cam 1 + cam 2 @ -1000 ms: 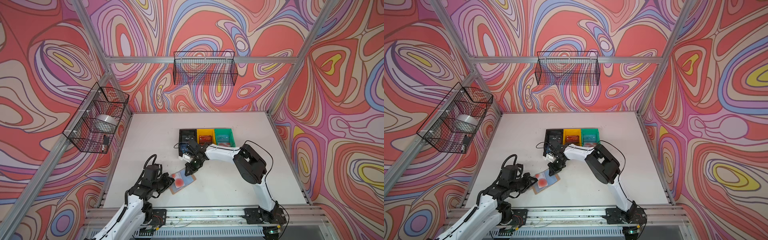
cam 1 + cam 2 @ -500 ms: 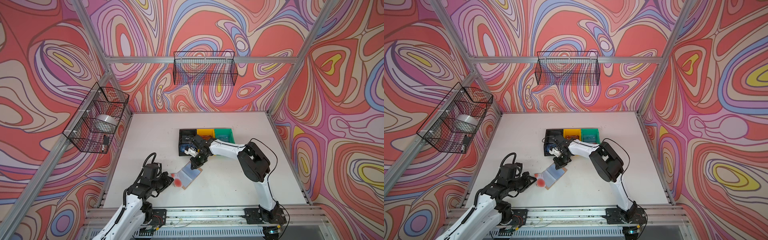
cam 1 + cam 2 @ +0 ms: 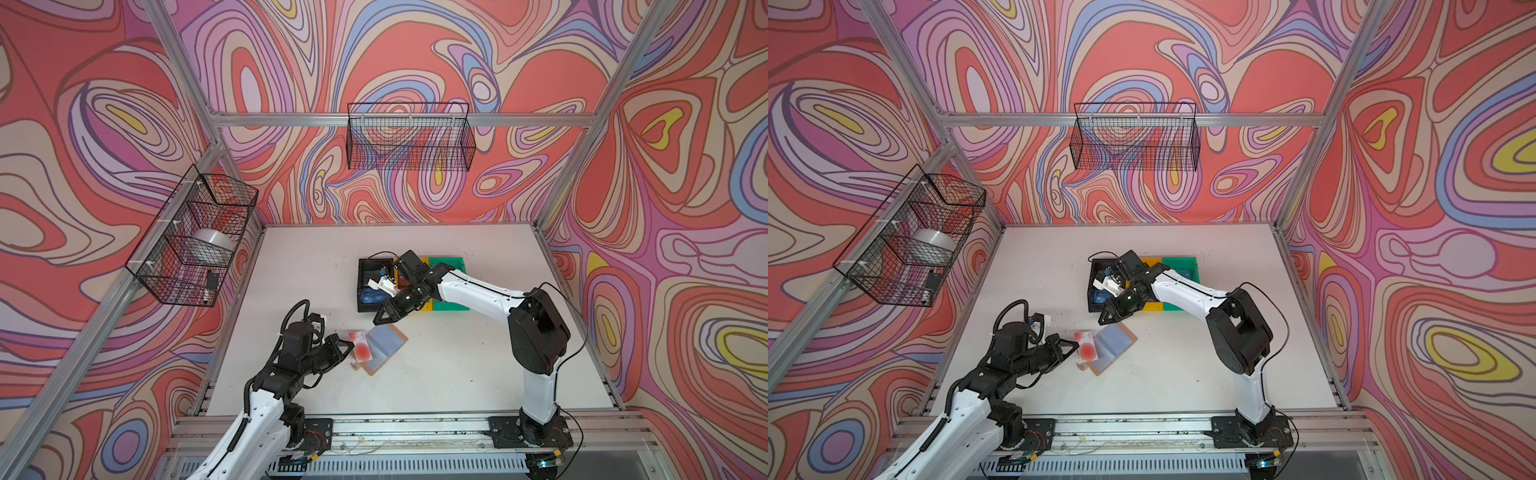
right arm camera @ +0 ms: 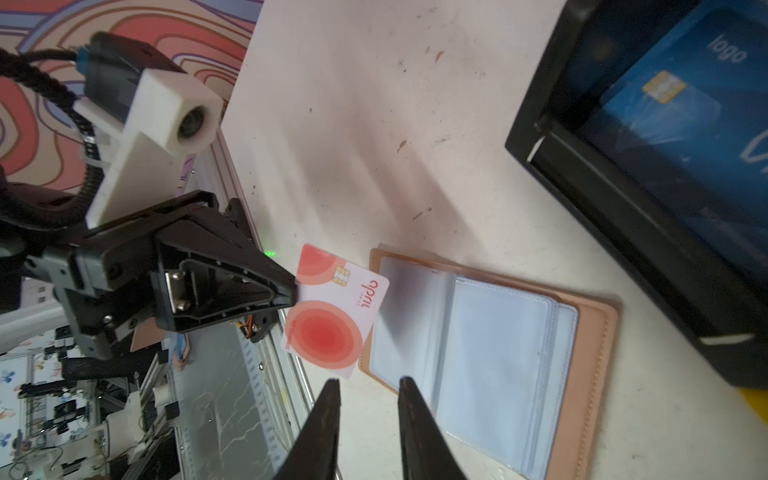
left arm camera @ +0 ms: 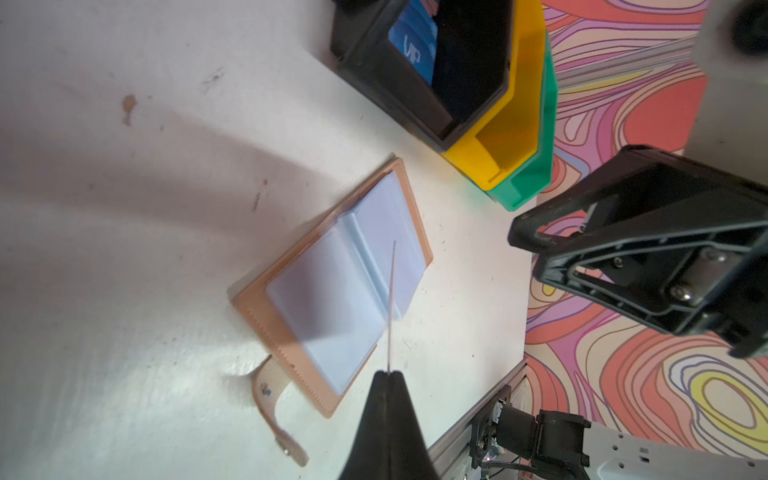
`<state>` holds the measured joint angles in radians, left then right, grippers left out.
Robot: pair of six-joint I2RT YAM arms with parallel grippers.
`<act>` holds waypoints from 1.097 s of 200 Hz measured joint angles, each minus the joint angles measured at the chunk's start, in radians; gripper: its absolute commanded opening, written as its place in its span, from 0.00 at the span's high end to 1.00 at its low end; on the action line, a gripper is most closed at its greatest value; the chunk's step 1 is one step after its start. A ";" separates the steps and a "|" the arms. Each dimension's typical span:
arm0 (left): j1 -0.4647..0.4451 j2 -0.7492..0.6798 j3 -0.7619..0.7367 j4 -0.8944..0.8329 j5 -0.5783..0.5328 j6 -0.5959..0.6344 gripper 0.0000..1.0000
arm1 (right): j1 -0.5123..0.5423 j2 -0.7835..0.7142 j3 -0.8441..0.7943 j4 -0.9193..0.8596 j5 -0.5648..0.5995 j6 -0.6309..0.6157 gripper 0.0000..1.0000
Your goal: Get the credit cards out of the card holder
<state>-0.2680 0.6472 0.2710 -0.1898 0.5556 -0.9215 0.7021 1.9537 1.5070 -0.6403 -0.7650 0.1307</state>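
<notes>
Your left gripper is pinched on the long edge of the whitish card, holding it level and clear of its sleeve at the left edge of the open card holder, whose clear pages face up and look empty. A second ago your right gripper was pressed together down at the holder, likely steadying it; now it has lifted toward the black bin, jaws slightly parted and empty, where a blue card already lies
</notes>
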 measured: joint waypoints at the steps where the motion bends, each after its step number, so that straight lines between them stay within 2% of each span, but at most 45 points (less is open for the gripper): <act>1: 0.000 0.000 -0.001 0.004 0.003 0.000 1.00 | -0.001 0.000 -0.002 0.002 -0.003 0.001 0.73; 33: 0.000 0.002 -0.027 0.181 0.080 -0.010 1.00 | -0.053 0.000 -0.077 0.072 -0.106 0.051 0.73; 88: 0.000 -0.017 -0.044 0.342 0.126 -0.023 1.00 | -0.069 0.000 -0.115 0.161 -0.215 0.108 0.73; 139: 0.000 -0.026 -0.077 0.373 0.125 -0.025 1.00 | -0.068 0.000 -0.150 0.258 -0.307 0.175 0.73; 219: 0.000 -0.062 -0.082 0.362 0.117 -0.025 1.00 | -0.101 -0.002 -0.185 0.274 -0.318 0.188 0.73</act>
<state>-0.2680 0.5854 0.1890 0.1719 0.6727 -0.9466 0.6014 1.9522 1.3224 -0.3668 -1.0828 0.3191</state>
